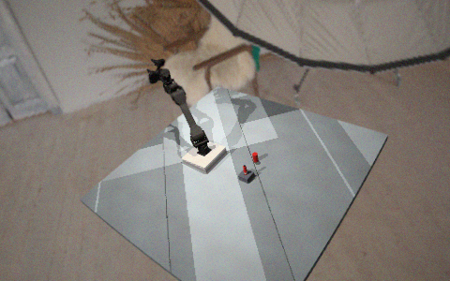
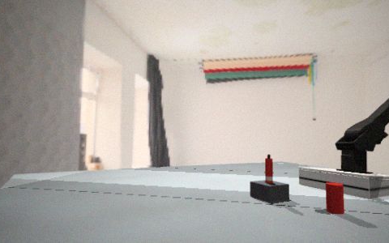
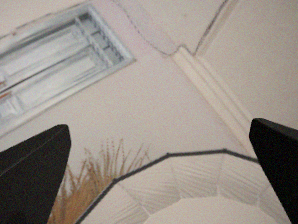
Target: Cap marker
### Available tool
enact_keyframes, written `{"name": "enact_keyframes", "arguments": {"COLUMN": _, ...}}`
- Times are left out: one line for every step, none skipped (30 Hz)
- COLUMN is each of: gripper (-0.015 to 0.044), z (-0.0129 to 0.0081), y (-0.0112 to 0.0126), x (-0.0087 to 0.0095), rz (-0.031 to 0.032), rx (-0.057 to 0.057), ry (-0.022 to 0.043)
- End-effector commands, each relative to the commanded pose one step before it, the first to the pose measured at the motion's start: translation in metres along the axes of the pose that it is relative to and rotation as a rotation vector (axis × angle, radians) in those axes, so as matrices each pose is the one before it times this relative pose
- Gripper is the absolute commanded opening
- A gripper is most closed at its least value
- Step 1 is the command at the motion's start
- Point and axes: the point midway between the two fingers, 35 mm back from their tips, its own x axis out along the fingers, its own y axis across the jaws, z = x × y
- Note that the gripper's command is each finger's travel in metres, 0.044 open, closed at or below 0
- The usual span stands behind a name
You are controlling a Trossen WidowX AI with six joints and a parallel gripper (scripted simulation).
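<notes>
A red marker (image 1: 245,169) (image 2: 268,169) stands upright in a dark holder block (image 1: 247,176) (image 2: 269,190) near the middle of the grey table (image 1: 219,234) (image 2: 100,211). The red cap (image 1: 255,157) (image 2: 335,198) stands loose on the table close beside the block. My arm is stretched up and away from them; the gripper (image 1: 155,66) is high in the air, far from marker and cap. In the wrist view the two dark fingers stand wide apart with nothing between them (image 3: 160,176), pointing at the wall and ceiling.
The arm's base stands on a pale square plate (image 1: 203,159) (image 2: 352,180) on the table, next to the marker. A chair and a large umbrella reflector stand on the floor beyond the table.
</notes>
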Motion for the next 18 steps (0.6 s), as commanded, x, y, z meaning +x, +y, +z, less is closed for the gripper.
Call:
{"name": "enact_keyframes", "arguments": {"gripper": 0.0374, "z": -0.00264, "y": -0.001, "x": -0.00081, "rz": 0.0016, "rx": 0.0009, "ry": 0.00647}}
{"name": "enact_keyframes", "arguments": {"gripper": 0.0348, "z": -0.00791, "y": -0.00305, "x": -0.00246, "rz": 0.00465, "rx": 0.0027, "ry": 0.01947}}
{"name": "enact_keyframes", "arguments": {"gripper": 0.0321, "z": -0.01314, "y": -0.0052, "x": -0.00419, "rz": 0.00725, "rx": 0.0048, "ry": 0.03262}}
{"name": "enact_keyframes", "arguments": {"gripper": 0.0295, "z": -0.01583, "y": -0.0065, "x": -0.00511, "rz": 0.00793, "rx": 0.0061, "ry": 0.03972}}
{"name": "enact_keyframes", "arguments": {"gripper": 0.0269, "z": -0.01578, "y": -0.00673, "x": -0.00512, "rz": 0.00703, "rx": 0.0066, "ry": 0.04}}
{"name": "enact_keyframes", "arguments": {"gripper": 0.0245, "z": -0.01573, "y": -0.00695, "x": -0.00512, "rz": 0.00613, "rx": 0.007, "ry": 0.04026}}
{"name": "enact_keyframes", "arguments": {"gripper": 0.0245, "z": -0.01358, "y": -0.0062, "x": -0.0044, "rz": 0.00458, "rx": 0.0064, "ry": 0.03506}}
{"name": "enact_keyframes", "arguments": {"gripper": 0.0245, "z": -0.01064, "y": -0.00499, "x": -0.00342, "rz": 0.00313, "rx": 0.0053, "ry": 0.02762}}
{"name": "enact_keyframes", "arguments": {"gripper": 0.0245, "z": -0.01276, "y": -0.00613, "x": -0.00415, "rz": 0.00323, "rx": 0.0066, "ry": 0.03337}}
{"name": "enact_keyframes", "arguments": {"gripper": 0.0245, "z": -0.01418, "y": -0.007, "x": -0.00465, "rz": 0.00291, "rx": 0.0078, "ry": 0.03736}}
{"name": "enact_keyframes", "arguments": {"gripper": 0.0245, "z": -0.01432, "y": -0.00639, "x": -0.00504, "rz": 0.0025, "rx": 0.0154, "ry": 0.039}}
{"name": "enact_keyframes", "arguments": {"gripper": 0.0245, "z": -0.01421, "y": -0.00663, "x": -0.005, "rz": 0.00151, "rx": 0.0157, "ry": 0.03902}}
{"name": "enact_keyframes", "arguments": {"gripper": 0.0245, "z": -0.01412, "y": -0.00688, "x": -0.00498, "rz": 0.00053, "rx": 0.0161, "ry": 0.0391}}
{"name": "enact_keyframes", "arguments": {"gripper": 0.0245, "z": -0.01403, "y": -0.00712, "x": -0.00495, "rz": -0.00044, "rx": 0.0165, "ry": 0.03915}}
{"name": "enact_keyframes", "arguments": {"gripper": 0.0245, "z": -0.01394, "y": -0.00736, "x": -0.00492, "rz": -0.0014, "rx": 0.0169, "ry": 0.03918}}
{"name": "enact_keyframes", "arguments": {"gripper": 0.0245, "z": -0.01384, "y": -0.0076, "x": -0.00489, "rz": -0.00234, "rx": 0.0173, "ry": 0.03917}}
{"name": "enact_keyframes", "arguments": {"gripper": 0.0245, "z": -0.01363, "y": -0.00777, "x": -0.00482, "rz": -0.00324, "rx": 0.0176, "ry": 0.03882}}
{"name": "enact_keyframes", "arguments": {"gripper": 0.0245, "z": -0.01181, "y": -0.00698, "x": -0.00415, "rz": -0.00356, "rx": 0.0157, "ry": 0.03384}}
